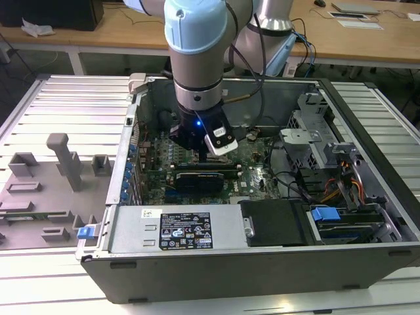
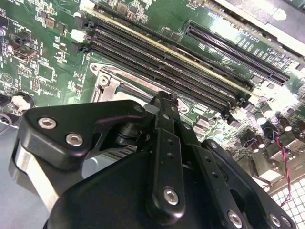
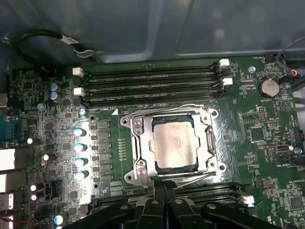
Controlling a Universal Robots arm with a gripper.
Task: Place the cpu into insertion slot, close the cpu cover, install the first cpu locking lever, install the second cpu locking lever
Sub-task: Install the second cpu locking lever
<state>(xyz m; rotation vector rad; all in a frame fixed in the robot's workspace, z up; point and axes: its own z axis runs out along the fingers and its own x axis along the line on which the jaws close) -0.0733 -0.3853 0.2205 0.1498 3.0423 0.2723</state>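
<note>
The cpu (image 3: 175, 148) lies silver face up in the insertion slot (image 3: 153, 143). The cpu cover (image 3: 208, 143) lies flat around it as a silver frame. One thin wire lever (image 3: 162, 108) runs along the memory-slot side, and another lever (image 3: 190, 176) runs along the side by my fingers. My gripper (image 3: 164, 187) is shut, its tips together at that near edge of the socket, with nothing visible between them. In the second wrist view the gripper (image 2: 164, 98) hangs over the cover's corner (image 2: 107, 83). In the exterior view the gripper (image 1: 197, 146) is low inside the computer case.
Long black memory slots (image 3: 152, 86) lie just beyond the socket, and more slots (image 3: 209, 191) flank my fingers. A row of capacitors (image 3: 78, 148) and a coin battery (image 3: 269, 87) stand on the board. The power supply (image 1: 177, 230), drive cage (image 1: 315, 151) and case walls hem the arm in.
</note>
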